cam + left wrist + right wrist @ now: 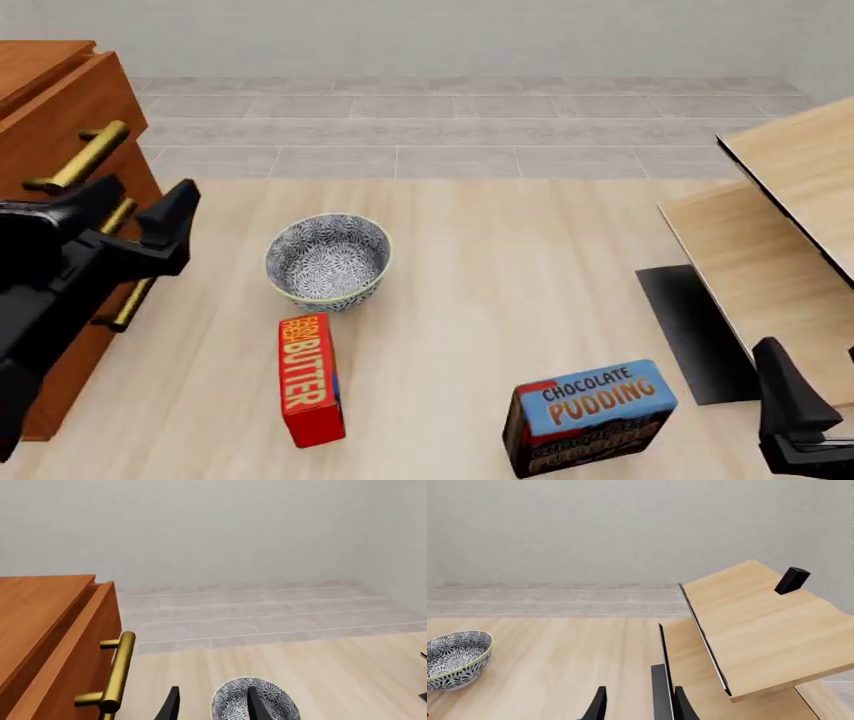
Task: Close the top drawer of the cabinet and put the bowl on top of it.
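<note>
- Patterned blue-grey bowl (328, 262): upright on the surface (534, 260), holding nothing, right of the cabinet (54, 120).
- Top drawer (73, 645): slightly pulled out.
- Left hand (134, 225): spread wide beside the cabinet.
- Right hand (637, 702): parted, holding nothing.

The pale wooden worktop (534, 260) carries the bowl (328, 260), with a red butter box (308, 379) near it and a chocolate pudding box (589, 417) further right. The cabinet (60, 110) stands at the worktop's left edge.

Simulated room: bare grey wall (467, 30), tiled floor (467, 130), wooden table (534, 260).
</note>
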{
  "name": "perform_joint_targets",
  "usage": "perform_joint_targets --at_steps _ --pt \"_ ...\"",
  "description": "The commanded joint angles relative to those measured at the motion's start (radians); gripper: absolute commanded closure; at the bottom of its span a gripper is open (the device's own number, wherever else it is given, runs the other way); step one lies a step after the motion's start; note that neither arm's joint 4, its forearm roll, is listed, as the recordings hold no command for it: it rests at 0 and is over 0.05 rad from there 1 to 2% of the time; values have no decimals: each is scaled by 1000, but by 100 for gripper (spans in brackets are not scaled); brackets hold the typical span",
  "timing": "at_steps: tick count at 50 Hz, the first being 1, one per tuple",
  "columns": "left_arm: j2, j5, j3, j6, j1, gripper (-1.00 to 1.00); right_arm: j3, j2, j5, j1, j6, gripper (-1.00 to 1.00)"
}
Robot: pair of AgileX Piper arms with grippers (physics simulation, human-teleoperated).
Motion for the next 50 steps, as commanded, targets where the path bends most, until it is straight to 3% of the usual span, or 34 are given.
perform_joint_targets --at_steps 1,50 --pt "95 -59 -26 9 39 -100 0 0 0 -3 4 -100" --pt "159 -119 -23 20 248 -100 -1 3 5 0 7 -100"
